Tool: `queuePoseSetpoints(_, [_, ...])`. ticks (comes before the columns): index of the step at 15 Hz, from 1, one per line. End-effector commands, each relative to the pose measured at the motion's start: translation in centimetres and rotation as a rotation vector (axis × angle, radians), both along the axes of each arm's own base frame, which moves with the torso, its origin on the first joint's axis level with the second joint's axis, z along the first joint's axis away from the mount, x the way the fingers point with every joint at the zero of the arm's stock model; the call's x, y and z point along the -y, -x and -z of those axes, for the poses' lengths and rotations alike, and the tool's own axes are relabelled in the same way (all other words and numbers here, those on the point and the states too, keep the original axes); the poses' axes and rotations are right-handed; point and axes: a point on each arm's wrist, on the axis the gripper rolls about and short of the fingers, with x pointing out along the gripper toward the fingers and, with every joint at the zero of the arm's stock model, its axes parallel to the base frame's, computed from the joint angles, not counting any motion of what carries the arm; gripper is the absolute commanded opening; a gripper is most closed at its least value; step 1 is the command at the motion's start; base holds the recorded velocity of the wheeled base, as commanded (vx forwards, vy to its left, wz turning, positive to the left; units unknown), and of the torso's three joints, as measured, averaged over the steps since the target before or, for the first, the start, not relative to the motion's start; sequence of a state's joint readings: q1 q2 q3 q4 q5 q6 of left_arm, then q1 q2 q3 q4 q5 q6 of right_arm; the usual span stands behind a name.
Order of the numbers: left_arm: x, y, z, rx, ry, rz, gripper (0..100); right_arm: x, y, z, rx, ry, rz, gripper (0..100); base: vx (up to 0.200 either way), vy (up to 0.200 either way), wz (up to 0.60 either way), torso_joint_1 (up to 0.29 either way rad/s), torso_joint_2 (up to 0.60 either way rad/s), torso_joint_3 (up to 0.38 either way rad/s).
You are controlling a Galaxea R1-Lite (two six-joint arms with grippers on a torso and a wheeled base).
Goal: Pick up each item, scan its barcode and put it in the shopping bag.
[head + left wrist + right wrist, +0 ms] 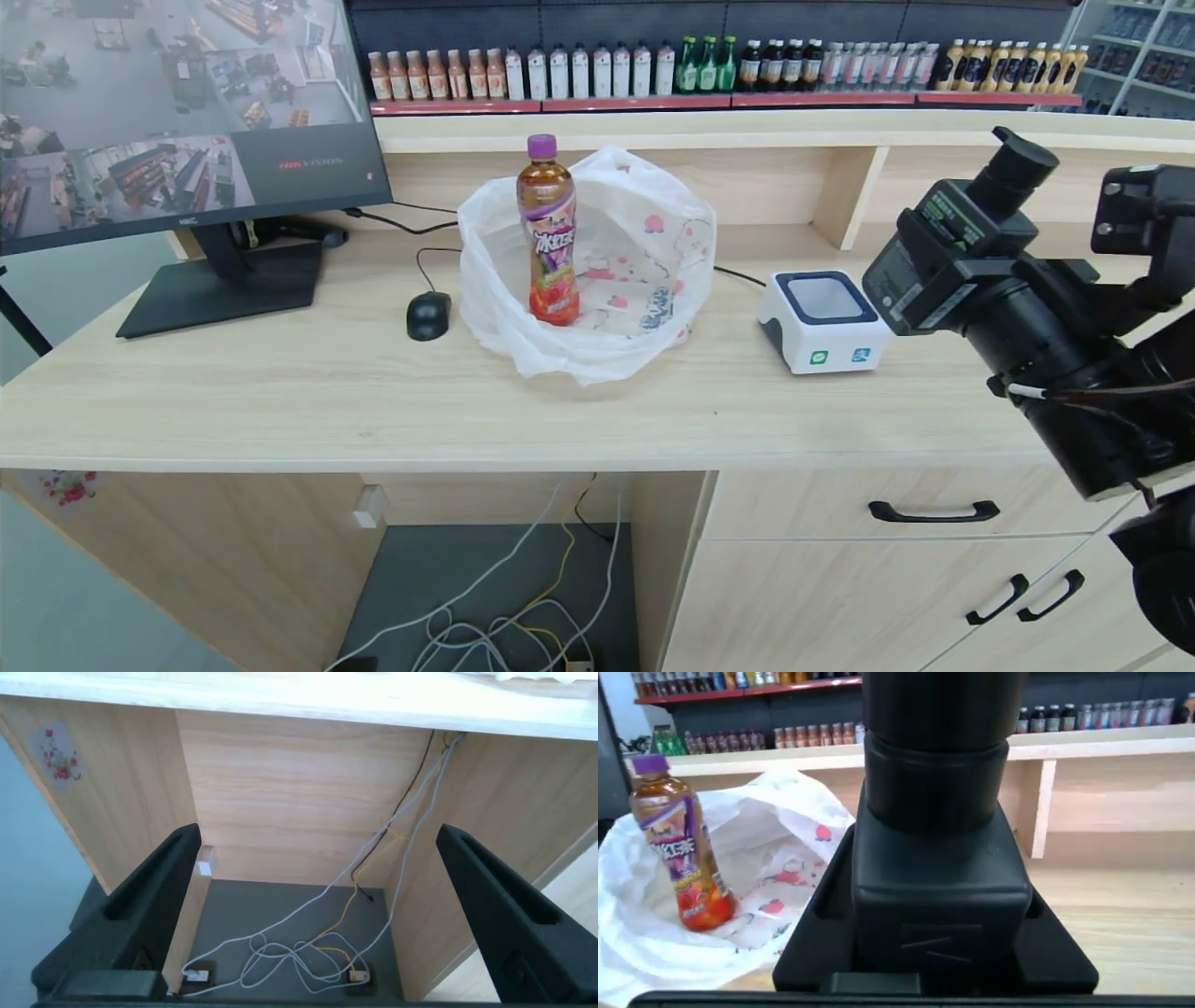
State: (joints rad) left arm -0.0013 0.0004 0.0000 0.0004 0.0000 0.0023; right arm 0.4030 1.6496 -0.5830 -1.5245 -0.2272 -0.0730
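– Bottle (548, 243) status, pls?
– We see it upright inside the shopping bag (644, 215), purple cap up, base on the bag's bottom, toward the bag's left side. The bag's mouth is wide open, and it sits mid worktop (280, 401).
– Scanner?
– The scanner (822, 320) is a white box w/ a dark-framed window. It's on the worktop just right of the bag; we see a narrow gap btwn them.
– Our left end effector (320, 835)?
– Released: fingers (154, 896) spread wide, nothing btwn them. It's down low, facing the open bay under the worktop, w/ loose cables (308, 952) on the bay floor beyond it.
– And the right end effector (936, 924)?
– It's gripping an item. In the right wrist view a black item between its fingers stands in front, w/ bag and bottle beyond. The head view puts the right arm (1027, 308) at the right edge, raised above the worktop, near the scanner's right side, apart from it.
– Anything else around?
– Monitor (177, 103) at far left on its stand. Mouse (428, 315) btwn the stand and the bag, close to the bag's left edge. Behind the worktop, a shelf (728, 98) w/ a row of drinks. Drawers (934, 511) w/ black handles under the worktop's right part.
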Motion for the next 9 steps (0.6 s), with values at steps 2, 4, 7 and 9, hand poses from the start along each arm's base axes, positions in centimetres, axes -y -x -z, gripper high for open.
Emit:
queuePoseSetpoints(2, [0.0, 0.0, 0.0, 0.001, 0.002, -0.001, 100, -0.7, -1.4, -0.4, 0.021, -0.007, -0.008, 0, 0.000, 0.200, 0.00, 0.007, 0.00, 0.002])
queuePoseSetpoints(4, [0.0, 0.0, 0.0, 0.001, 0.002, -0.001, 100, -0.9, -1.9, -0.1, 0.015, -0.002, -0.012, 0, 0.000, 0.200, 0.00, 0.000, 0.00, 0.002])
queuePoseSetpoints(7, [0.0, 0.0, 0.0, 0.001, 0.001, -0.001, 100, -1.1, -2.0, 0.2, 0.006, 0.003, -0.020, 0, 0.000, 0.200, 0.00, 0.006, 0.01, 0.002])
queuePoseSetpoints(9, [0.0, 0.0, 0.0, 0.001, -0.001, 0.000, 100, -1.1, -2.0, 0.3, 0.001, 0.007, -0.024, 0, 0.000, 0.200, 0.00, 0.002, 0.00, 0.000])
